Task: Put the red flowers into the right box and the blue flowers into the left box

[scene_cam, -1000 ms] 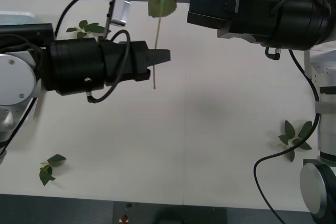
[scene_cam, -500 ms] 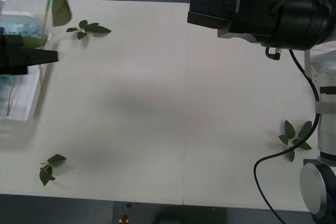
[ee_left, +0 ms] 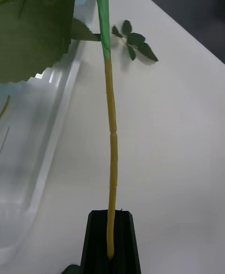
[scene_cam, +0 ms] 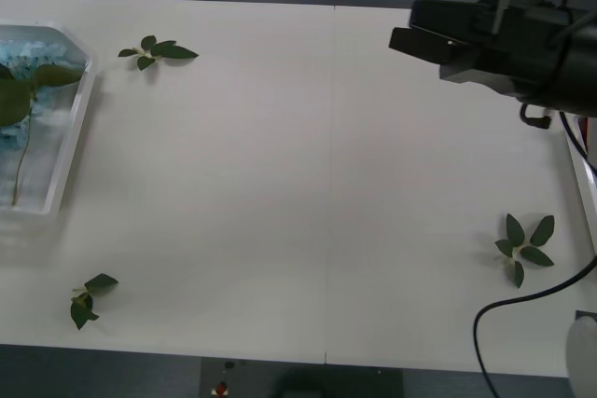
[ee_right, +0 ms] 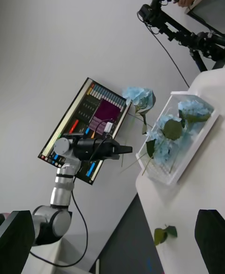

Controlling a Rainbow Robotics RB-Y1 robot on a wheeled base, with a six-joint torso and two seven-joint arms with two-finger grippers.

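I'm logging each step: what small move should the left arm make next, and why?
Probably carry the blue flower over the left box, then lower it. The left end effector grips the stem beside the box, off the table's edge.

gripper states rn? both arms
Left gripper: shut on a blue flower's stem, beside the left box.
Right gripper: open, empty.

White table [scene_cam: 308,184], left box [scene_cam: 70,151], three leaf sprigs [scene_cam: 157,50]
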